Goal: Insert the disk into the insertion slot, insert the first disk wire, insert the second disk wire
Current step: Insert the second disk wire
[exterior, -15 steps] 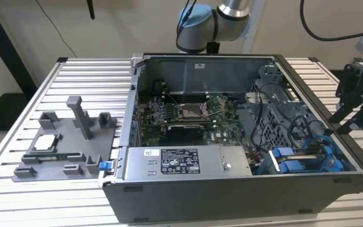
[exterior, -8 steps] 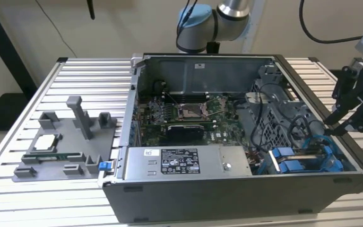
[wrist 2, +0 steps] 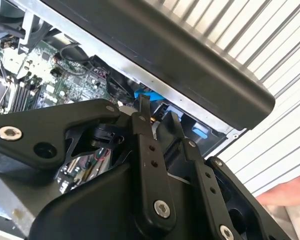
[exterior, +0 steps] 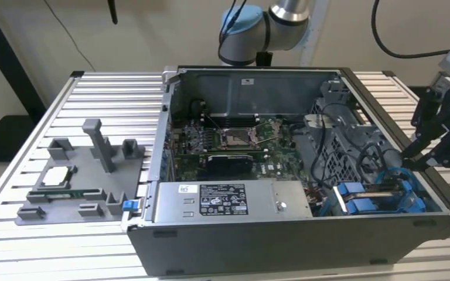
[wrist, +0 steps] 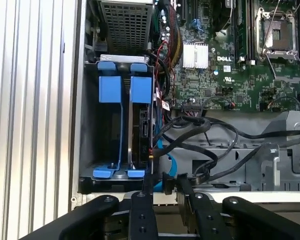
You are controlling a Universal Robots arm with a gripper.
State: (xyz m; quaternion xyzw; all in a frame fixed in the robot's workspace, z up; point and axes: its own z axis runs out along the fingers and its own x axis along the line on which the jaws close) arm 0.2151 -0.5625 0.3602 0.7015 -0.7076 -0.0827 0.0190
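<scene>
Quick rundown for you. Your one gripper hangs over the rim of the case on the exterior view's right, just beside the slot. It's open, not clamped on anything.

The disk is in the slot. In the first wrist view you see it edge-on, sitting in the bay nearer the motherboard. There are two bays side by side, and I count four blue tabs, two at each end.

One blue cable runs just beside the disk's edge and reaches down near the gripper. The black cables next to it are too tangled for me to count. I can't tell whether either wire is plugged into the disk.

Other stuff, counted:
- one socket on the motherboard
- one power supply with a sticker, along the case's near wall in the exterior view
- one grey fixture on the table, well apart from the gripper, on the exterior view's left
- one chip and one memory stick sitting in that fixture
</scene>
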